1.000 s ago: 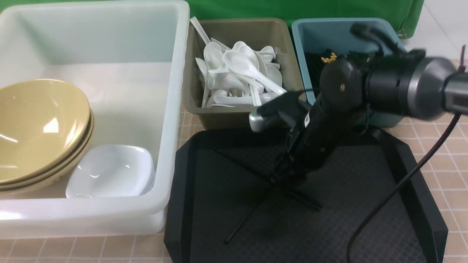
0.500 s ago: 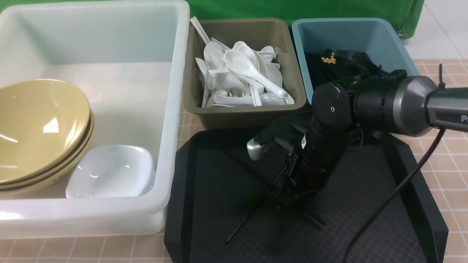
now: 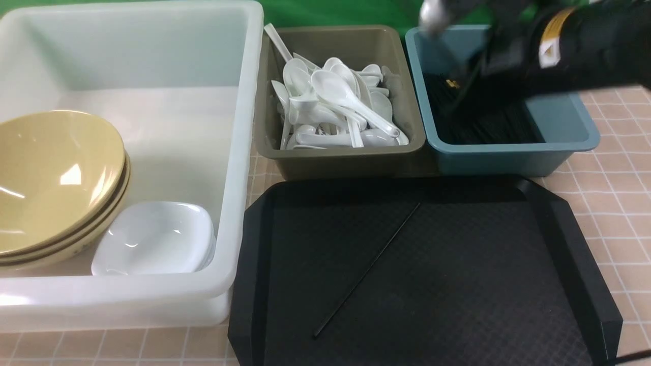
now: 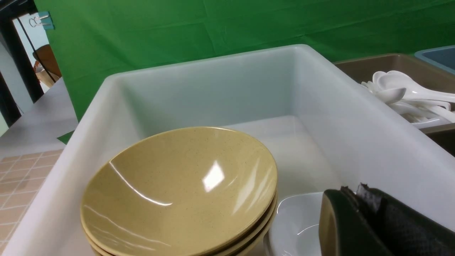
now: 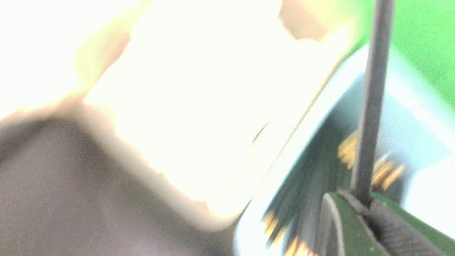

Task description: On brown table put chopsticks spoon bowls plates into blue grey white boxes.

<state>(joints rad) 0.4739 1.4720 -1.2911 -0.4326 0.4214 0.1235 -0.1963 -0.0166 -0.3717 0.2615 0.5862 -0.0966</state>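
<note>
Above a teal-blue box [image 3: 519, 160] partly filled with black chopsticks [image 3: 488, 124], the robot's right gripper [image 5: 360, 201] clamps a dark chopstick [image 5: 373, 89] between its fingertips, the arm blurred in the front view. On the black tray [image 3: 457, 284], a single chopstick [image 3: 367, 269] lies at a slant. Beside the blue box, an olive-grey box [image 3: 335, 165] holds a jumbled heap of white spoons [image 3: 335, 91]. Farther left, a large translucent white box [image 3: 152, 51] carries a tilted stack of glossy tan bowls [image 3: 56, 178], with white plates [image 3: 155, 239] just beside them. The left gripper [image 4: 359, 193], its fingertips together, appears in front of the plates in its wrist view. All three boxes and the tray sit on a peach-brown bench [image 3: 618, 203] marked with pale grid lines, before a green cloth [image 3: 325, 12].
</note>
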